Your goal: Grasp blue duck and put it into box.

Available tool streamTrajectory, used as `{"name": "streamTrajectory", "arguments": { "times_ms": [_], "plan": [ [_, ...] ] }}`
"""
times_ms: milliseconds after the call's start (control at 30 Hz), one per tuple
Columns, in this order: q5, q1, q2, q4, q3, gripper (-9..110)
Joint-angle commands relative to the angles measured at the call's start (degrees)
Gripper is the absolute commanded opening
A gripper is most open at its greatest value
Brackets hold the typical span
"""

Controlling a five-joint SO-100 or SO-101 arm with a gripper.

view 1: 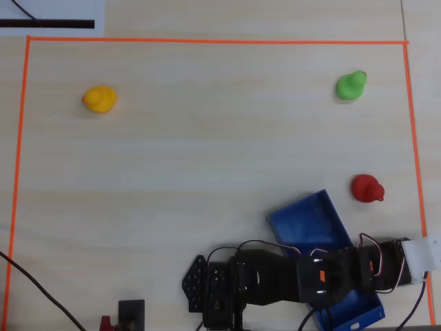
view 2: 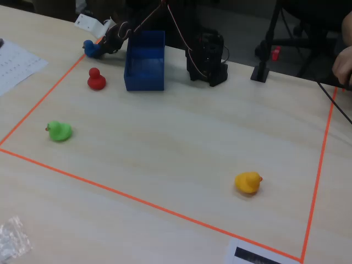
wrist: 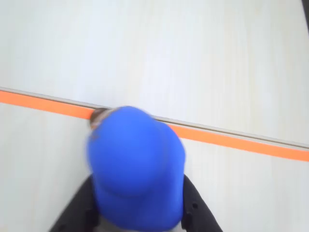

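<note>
Blue duck point(wrist: 135, 169) fills the wrist view, clenched between the gripper point(wrist: 137, 208) fingers at the orange tape line point(wrist: 241, 142). It can slip or miss the box point(view 2: 144, 66), because the duck rests on the table at 9 o'clock from it, outside the wall.
</note>
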Motion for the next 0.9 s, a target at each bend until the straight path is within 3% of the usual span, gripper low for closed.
{"name": "streamTrajectory", "arguments": {
  "times_ms": [0, 267, 600, 867],
  "plan": [
    [1.4, -0.4, 1.8, 0.2, -2.2, 0],
    [5.6, -0.7, 3.6, 0.7, -3.9, 0],
    [16.3, -4.8, 23.9, 32.4, -21.2, 0],
    [15.1, -5.3, 47.5, 35.2, -4.9, 0]
  ]
}}
